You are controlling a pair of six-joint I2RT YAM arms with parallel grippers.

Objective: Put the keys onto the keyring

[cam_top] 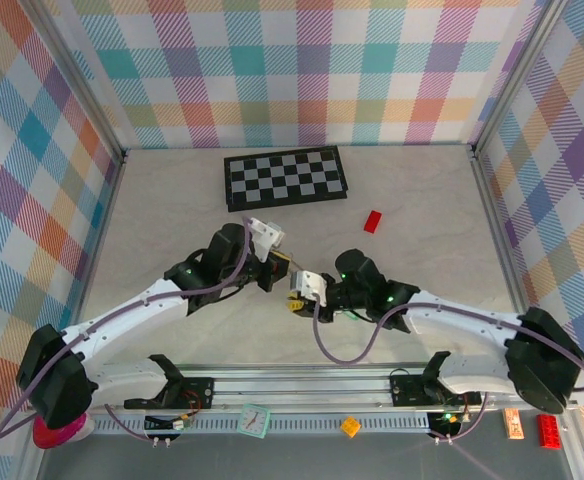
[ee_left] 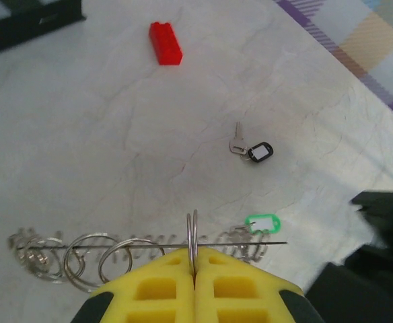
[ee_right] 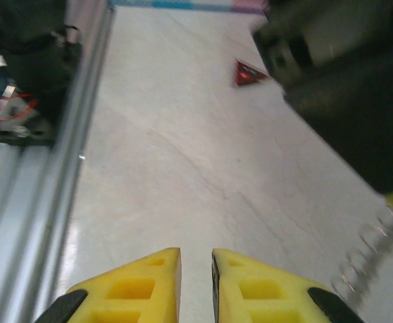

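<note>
My left gripper (ee_left: 194, 253) is shut on the keyring (ee_left: 119, 245), pinching one upright wire loop (ee_left: 194, 225) of its fringe between the yellow fingers. The rest of the keyring runs edge-on as a thin line with small loops along it. The green-headed key (ee_left: 262, 223) lies on the table beyond the keyring's right end. The black-headed key (ee_left: 250, 149) lies alone on the table further out. My right gripper (ee_right: 196, 254) hovers over bare table, narrowly open with nothing between its fingers. From above, both grippers (cam_top: 277, 270) (cam_top: 298, 295) meet mid-table.
A red block (cam_top: 373, 221) (ee_left: 165, 42) lies beyond the keys. The chequered board (cam_top: 285, 176) rests at the back. The left arm's dark body (ee_right: 344, 81) looms close on the right gripper's right side. A metal rail (cam_top: 302, 385) runs along the near edge.
</note>
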